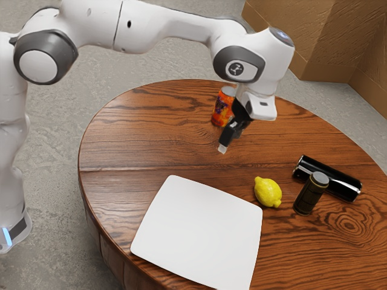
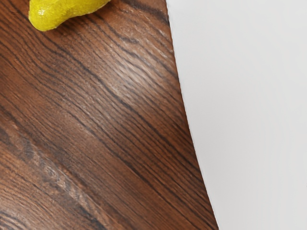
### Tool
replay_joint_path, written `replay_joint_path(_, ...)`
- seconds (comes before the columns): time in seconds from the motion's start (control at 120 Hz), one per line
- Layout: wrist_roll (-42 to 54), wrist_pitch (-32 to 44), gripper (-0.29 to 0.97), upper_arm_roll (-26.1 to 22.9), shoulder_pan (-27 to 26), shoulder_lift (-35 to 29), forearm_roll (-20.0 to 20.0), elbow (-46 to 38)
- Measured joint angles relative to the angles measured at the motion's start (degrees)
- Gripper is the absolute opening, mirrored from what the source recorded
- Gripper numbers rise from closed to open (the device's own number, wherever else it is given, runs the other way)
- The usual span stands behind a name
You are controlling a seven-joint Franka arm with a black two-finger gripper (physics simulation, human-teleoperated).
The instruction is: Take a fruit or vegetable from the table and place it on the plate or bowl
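Lemon [image 1: 268, 192] beside white plate [image 1: 199, 232]; bottle [image 1: 224, 106] label unreadable

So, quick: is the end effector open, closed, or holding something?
End effector: whether it is open or closed cannot be told from this angle; the lemon lies on the table, not in it.

it looks like a plain storeroom or workshop corner: a round wooden table [image 1: 151, 139] stands on a rough grey floor [image 1: 151, 67], with big cardboard boxes [image 1: 314, 36] stacked behind it.
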Motion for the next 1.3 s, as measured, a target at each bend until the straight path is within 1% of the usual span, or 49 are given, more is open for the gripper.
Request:
replay_joint_path(0.083, 3.4, 1.8, 0.66, 0.6, 0.0, -0.1, 0.1, -0.3)
replay_joint_path(0.133, 5.1, 2.5, 0.66, 0.9, -0.4, -2.1, 0.2, -2.0)
replay_joint_path(0.183, 6.7, 3.3, 0.66, 1.0, -1.6, -3.8, 0.2, -3.2)
replay_joint_path(0.208, 7.5, 3.6, 0.66, 2.7, -3.7, -4.3, 0.3, -3.5)
replay_joint_path(0.225, 8.0, 3.7, 0.66, 5.4, -6.6, -4.6, 0.3, -3.6)
replay_joint_path(0.242, 8.4, 3.9, 0.66, 9.0, -10.3, -4.8, 0.3, -3.8)
replay_joint_path(0.317, 10.3, 4.4, 0.66, 28.6, -29.6, -5.1, 0.3, -4.3)
replay_joint_path(0.342, 10.8, 4.5, 0.66, 35.9, -37.0, -5.5, 0.3, -4.5)
replay_joint_path(0.375, 11.5, 4.6, 0.66, 43.8, -45.8, -6.8, 0.4, -4.7)
replay_joint_path(0.408, 12.1, 4.8, 0.66, 52.0, -56.7, -10.7, 0.7, -5.6)
replay_joint_path(0.425, 12.4, 4.8, 0.66, 55.3, -61.5, -12.8, 0.8, -6.1)
replay_joint_path(0.442, 12.7, 4.8, 0.66, 57.7, -65.1, -14.4, 1.0, -6.5)
replay_joint_path(0.467, 13.1, 4.9, 0.66, 60.2, -67.8, -16.2, 1.2, -7.1)
replay_joint_path(0.517, 14.0, 5.1, 0.66, 62.8, -68.6, -17.9, 1.5, -7.6)
replay_joint_path(0.583, 15.0, 5.6, 0.66, 64.0, -69.4, -18.7, 2.4, -8.4)
replay_joint_path(0.717, 16.7, 8.8, 0.66, 64.5, -70.3, -18.9, 3.2, -10.9)
replay_joint_path(0.833, 17.9, 13.8, 0.66, 64.5, -70.6, -18.6, 3.4, -12.7)
replay_joint_path(0.917, 18.7, 16.0, 0.66, 64.6, -70.0, -18.6, 3.5, -12.9)
replay_joint_path(0.933, 18.9, 16.3, 0.66, 64.7, -70.4, -20.0, 3.7, -13.1)
replay_joint_path(0.95, 19.1, 16.5, 0.66, 64.8, -71.3, -22.8, 4.3, -13.7)
replay_joint_path(0.983, 19.4, 16.8, 0.66, 65.8, -73.1, -30.8, 6.1, -15.3)
replay_joint_path(1.008, 19.6, 17.1, 0.66, 67.1, -73.9, -34.7, 7.2, -16.1)
replay_joint_path(1.042, 19.9, 17.4, 0.66, 68.2, -74.4, -37.6, 8.5, -16.9)
replay_joint_path(1.083, 20.2, 17.7, 0.66, 69.0, -75.2, -39.3, 9.8, -17.6)
replay_joint_path(1.117, 20.5, 18.0, 0.66, 69.5, -76.1, -39.5, 10.6, -17.9)
replay_joint_path(1.233, 21.3, 19.5, 0.66, 71.7, -80.3, -36.2, 12.2, -18.2)
replay_joint_path(1.3, 21.6, 21.1, 0.66, 73.7, -83.9, -35.7, 12.9, -18.2)
